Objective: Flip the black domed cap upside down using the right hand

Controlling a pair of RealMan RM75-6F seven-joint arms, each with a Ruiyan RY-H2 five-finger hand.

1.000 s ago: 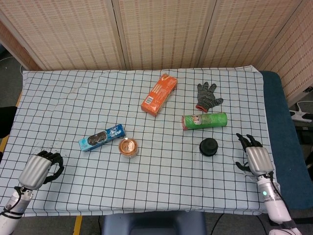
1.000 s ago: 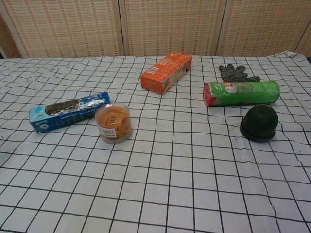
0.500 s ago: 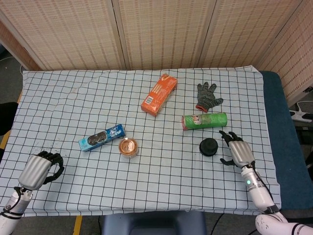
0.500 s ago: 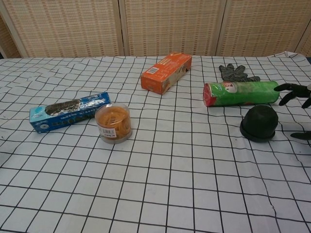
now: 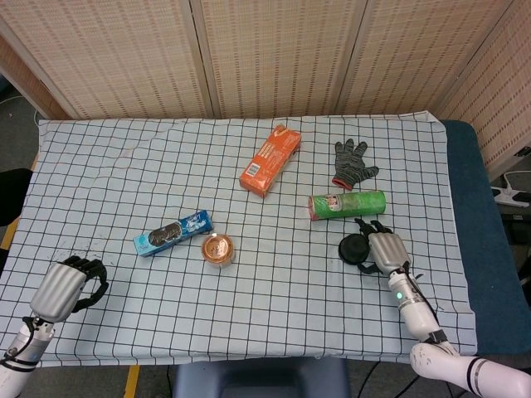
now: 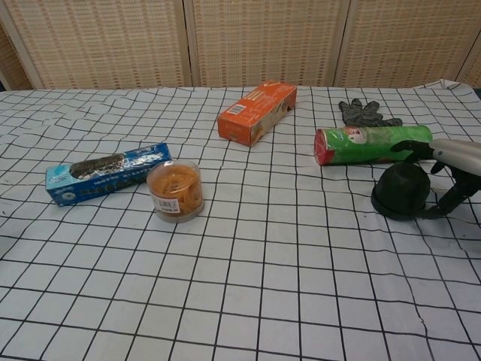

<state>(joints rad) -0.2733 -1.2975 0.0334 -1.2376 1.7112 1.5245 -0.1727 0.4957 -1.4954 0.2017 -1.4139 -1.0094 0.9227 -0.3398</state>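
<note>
Head view shows the black domed cap (image 5: pixel 353 248) dome-up at lower right of centre, just below the green canister (image 5: pixel 347 205). Beside it, the right hand (image 5: pixel 384 249) spreads its fingers around the cap, gripping nothing. At lower left, the left hand (image 5: pixel 65 284) rests clenched.

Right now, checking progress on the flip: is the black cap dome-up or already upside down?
Dome-up. In the chest view the black domed cap sits rim-down on the cloth, rounded top upward, with the right hand at its side.
</note>
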